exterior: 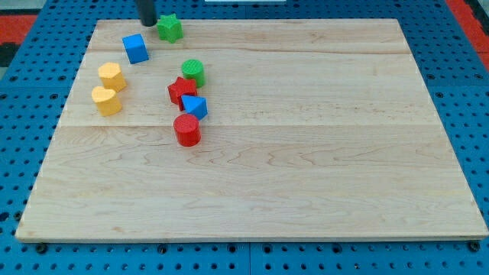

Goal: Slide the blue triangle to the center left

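Note:
The blue triangle (pixel 195 106) lies left of the board's middle, touching the red star (pixel 181 91) above it and close to the red cylinder (pixel 186 130) below it. My tip (pixel 147 22) is at the view's top left, near the board's top edge. It stands just left of the green star (pixel 170 28) and above the blue cube (pixel 135 48). The tip is far from the blue triangle, up and to the left of it.
A green cylinder (pixel 192 72) stands above the red star. Two yellow blocks (pixel 111 76) (pixel 106 100) sit at the left. The wooden board (pixel 306 153) rests on a blue pegboard surface (pixel 23 92).

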You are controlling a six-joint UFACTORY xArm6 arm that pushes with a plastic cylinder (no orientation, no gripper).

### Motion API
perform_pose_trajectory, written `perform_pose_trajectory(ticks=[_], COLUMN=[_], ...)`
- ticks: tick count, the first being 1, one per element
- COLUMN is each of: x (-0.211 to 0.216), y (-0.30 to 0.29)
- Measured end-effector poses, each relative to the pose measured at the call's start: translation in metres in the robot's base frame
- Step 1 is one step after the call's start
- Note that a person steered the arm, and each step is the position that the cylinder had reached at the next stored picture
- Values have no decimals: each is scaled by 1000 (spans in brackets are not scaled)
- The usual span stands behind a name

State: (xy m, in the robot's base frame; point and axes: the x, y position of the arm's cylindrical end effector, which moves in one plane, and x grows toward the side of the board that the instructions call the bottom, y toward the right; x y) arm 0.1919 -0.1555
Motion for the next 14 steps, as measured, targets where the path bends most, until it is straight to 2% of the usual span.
perform_pose_trajectory(ticks=[1,3,4,5,6,7,11,12,14], x=[8,57,55,74,170,201,224,235,266], y=[50,102,127,221,218,192,43,27,-39])
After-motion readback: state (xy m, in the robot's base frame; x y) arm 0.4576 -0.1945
